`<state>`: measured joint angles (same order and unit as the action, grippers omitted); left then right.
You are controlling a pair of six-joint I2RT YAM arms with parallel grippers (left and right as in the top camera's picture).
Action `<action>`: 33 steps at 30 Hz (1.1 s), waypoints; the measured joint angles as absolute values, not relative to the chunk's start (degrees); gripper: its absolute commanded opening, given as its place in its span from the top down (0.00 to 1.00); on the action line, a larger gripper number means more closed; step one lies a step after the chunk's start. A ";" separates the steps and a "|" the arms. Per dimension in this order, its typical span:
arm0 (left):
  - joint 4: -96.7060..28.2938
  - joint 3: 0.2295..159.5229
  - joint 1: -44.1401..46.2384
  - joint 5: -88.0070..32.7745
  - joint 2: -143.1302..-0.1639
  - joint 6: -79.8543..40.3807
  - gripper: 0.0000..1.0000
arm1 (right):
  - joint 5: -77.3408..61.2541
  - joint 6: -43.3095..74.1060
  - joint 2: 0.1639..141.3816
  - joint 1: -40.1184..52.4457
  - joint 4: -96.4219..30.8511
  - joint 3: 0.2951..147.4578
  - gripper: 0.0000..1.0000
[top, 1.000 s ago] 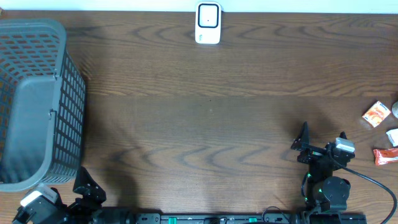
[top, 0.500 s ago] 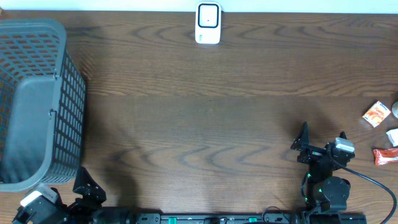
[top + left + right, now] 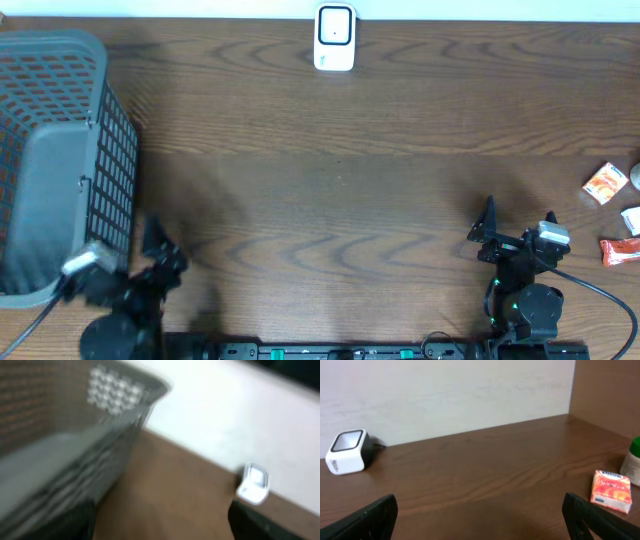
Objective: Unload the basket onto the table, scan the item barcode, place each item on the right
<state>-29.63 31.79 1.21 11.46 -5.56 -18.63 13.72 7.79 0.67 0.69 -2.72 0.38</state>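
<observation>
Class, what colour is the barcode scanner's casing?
The barcode scanner is white; right wrist view shows it best.

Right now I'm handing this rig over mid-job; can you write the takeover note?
Left gripper: open, empty, beside the near corner of the basket.
Right gripper: open, empty, at the near right of the table.
Scanner: far edge, centre, facing up.
Items: orange packet and red packet lie among others at the right edge, untouched.
Done: nothing is held or at the scanner.
Left: pick up an item, likely with the right gripper, and show its barcode to the scanner.
</observation>
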 measured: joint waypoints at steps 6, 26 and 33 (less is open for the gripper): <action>-4.47 17.41 1.21 3.33 -5.74 -10.83 0.16 | 13.67 7.77 0.67 0.69 -2.72 0.38 0.01; -0.75 1.37 1.21 -0.14 -0.58 -2.15 0.16 | 13.67 7.55 0.67 0.67 -2.72 0.38 0.01; -1.93 1.28 1.17 -0.97 -0.62 0.01 0.15 | 13.52 7.55 0.62 0.67 -2.72 0.38 0.01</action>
